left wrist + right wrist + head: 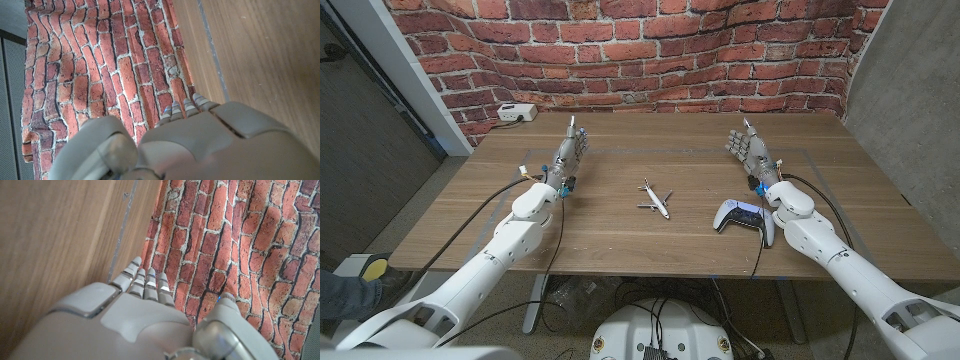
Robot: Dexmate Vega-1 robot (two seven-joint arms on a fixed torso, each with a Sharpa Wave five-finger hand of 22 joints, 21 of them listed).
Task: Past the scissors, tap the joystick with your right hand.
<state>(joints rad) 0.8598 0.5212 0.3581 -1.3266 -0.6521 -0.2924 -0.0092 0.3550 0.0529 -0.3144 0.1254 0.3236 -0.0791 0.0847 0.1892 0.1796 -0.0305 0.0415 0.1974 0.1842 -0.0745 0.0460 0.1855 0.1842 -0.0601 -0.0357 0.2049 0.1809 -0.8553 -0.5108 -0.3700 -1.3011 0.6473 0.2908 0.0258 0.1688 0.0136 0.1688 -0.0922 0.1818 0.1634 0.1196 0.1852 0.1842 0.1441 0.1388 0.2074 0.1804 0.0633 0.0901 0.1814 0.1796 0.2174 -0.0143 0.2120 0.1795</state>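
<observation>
Wood table [620,235], joystick [744,217] just beside right robot hand [750,152] – apart

A wooden table [620,235] stands by a brick wall [650,50]. A white box [516,113] sits at the far left corner.

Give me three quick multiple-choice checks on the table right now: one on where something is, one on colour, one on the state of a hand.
1. Where does the game controller lie?
A. Beside the right arm
B. Beside the left hand
C. Against the brick wall

2. What colour is the box at the table's far left corner?
A. Black
B. White
C. Red

3. What is the right hand doing?
A. Pinching the scissors
B. Holding nothing, fingers apart
C. Gripping the controller

Answers: 1 A, the controller sits just inward of the right forearm. 2 B, it reads white against the bricks. 3 B, the hand is beyond the controller with nothing in it.
</observation>
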